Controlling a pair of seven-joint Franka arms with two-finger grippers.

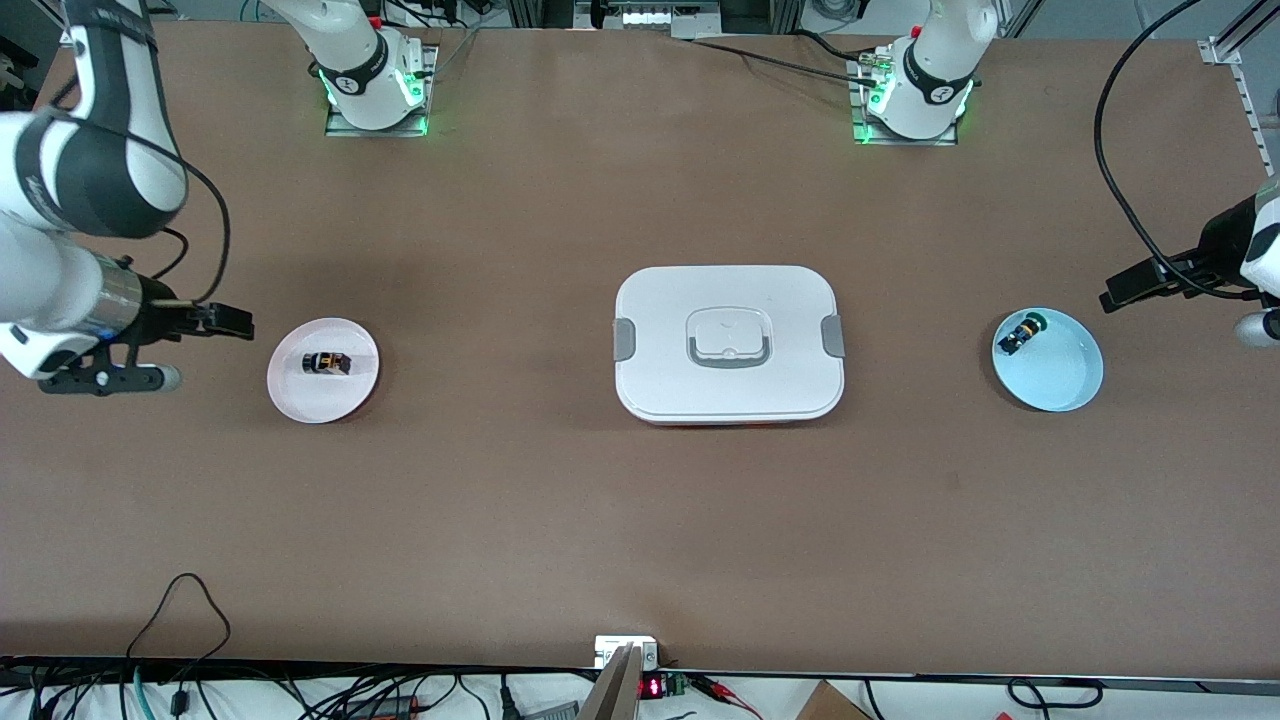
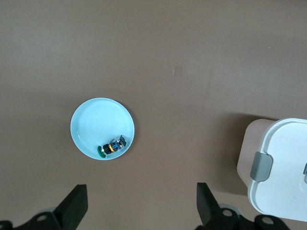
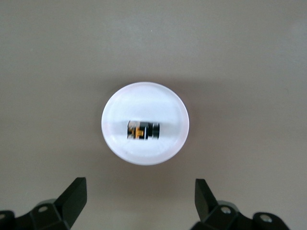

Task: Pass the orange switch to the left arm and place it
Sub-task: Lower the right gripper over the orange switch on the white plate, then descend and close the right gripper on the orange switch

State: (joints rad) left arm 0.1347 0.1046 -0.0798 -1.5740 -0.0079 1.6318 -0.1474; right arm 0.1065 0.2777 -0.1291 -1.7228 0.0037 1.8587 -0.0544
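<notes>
The orange switch lies on its side on a white plate toward the right arm's end of the table. My right gripper hangs open and empty over the bare table just beside that plate. The white box stands shut in the middle of the table. My left gripper hangs open and empty beside a blue plate at the left arm's end.
The blue plate holds a small black part with a green cap. Brown table lies between each plate and the box. Cables and a small device run along the table edge nearest the front camera.
</notes>
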